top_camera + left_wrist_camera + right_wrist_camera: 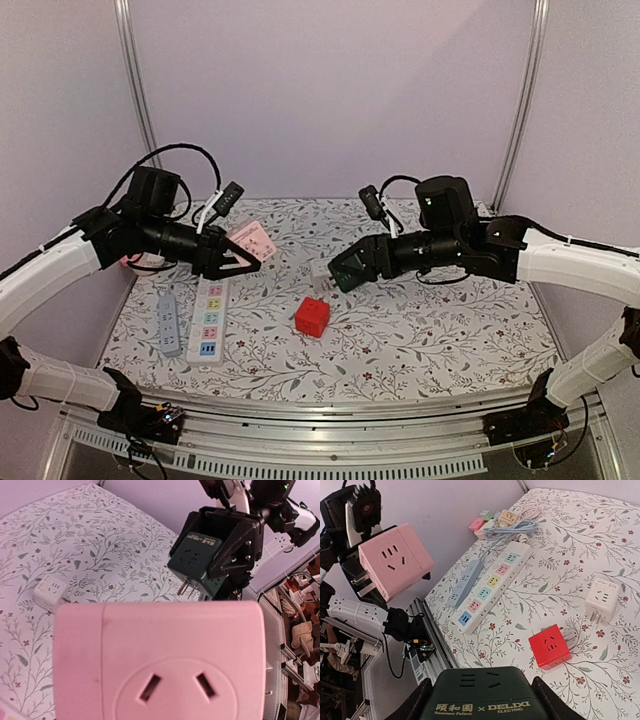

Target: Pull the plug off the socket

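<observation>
Probably a robotics lab: aluminium frame, plain panels, cable clutter.

My top camera looked from high behind the rig down on the whole table. My left wrist camera sat very close behind the pink cube and faced across to the green cube. My right wrist camera, close over the green cube, faced back to the pink one. Both wrist views shared the white cube.
</observation>
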{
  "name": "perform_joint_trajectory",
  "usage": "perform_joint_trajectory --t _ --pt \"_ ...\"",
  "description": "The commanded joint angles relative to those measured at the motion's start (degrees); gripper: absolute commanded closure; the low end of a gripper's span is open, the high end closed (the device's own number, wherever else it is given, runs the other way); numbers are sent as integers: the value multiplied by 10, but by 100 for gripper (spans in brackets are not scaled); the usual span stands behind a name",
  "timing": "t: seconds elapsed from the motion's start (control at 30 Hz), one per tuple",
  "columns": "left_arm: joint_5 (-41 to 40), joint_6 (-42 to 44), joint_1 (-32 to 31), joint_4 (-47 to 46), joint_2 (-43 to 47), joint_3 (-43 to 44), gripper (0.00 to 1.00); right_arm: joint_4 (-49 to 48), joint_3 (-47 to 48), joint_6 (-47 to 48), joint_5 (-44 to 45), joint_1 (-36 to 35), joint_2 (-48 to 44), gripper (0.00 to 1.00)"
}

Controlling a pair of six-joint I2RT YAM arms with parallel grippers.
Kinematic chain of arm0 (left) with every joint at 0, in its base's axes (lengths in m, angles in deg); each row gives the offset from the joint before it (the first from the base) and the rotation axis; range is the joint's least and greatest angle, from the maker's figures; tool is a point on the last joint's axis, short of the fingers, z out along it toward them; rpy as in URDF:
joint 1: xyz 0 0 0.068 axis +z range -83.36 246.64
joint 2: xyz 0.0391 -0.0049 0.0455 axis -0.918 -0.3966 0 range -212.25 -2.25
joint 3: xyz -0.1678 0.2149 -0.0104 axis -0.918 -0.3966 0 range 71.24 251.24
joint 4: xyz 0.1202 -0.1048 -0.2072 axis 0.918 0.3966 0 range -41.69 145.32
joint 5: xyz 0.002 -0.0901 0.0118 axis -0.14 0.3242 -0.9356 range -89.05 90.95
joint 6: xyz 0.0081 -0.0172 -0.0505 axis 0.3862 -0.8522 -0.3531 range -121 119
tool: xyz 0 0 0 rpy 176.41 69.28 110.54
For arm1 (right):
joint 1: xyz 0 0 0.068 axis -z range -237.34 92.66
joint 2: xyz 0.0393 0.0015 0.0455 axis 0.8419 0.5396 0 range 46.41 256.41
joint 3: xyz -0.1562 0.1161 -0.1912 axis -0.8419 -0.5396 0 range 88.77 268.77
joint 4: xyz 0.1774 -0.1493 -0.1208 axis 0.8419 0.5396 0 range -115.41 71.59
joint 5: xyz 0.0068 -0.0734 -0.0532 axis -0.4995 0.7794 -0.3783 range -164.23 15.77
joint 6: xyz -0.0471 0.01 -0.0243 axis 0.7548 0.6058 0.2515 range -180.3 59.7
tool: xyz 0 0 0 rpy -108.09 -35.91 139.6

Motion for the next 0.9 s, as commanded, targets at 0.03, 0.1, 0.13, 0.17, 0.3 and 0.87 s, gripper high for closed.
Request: perform_joint_trajectory --t 0.03,0.1,0.13,0.17,0.3,0.87 --pt "-59 -15 74 1 21 -24 60 29 -17 -24 91 26 35 60" --pt "-97 -21 80 -1 29 -35 61 17 -17 -30 86 40 58 60" --pt "-114 -22 81 5 31 -34 61 8 -17 -35 83 46 75 59" --pt "-127 -22 81 7 35 -33 61 1 -15 -37 81 51 86 59" --pt "-146 -34 81 -1 50 -36 60 -22 5 -45 77 63 158 60" --pt "-147 -53 82 -4 45 -49 60 -80 68 -86 79 96 334 49"
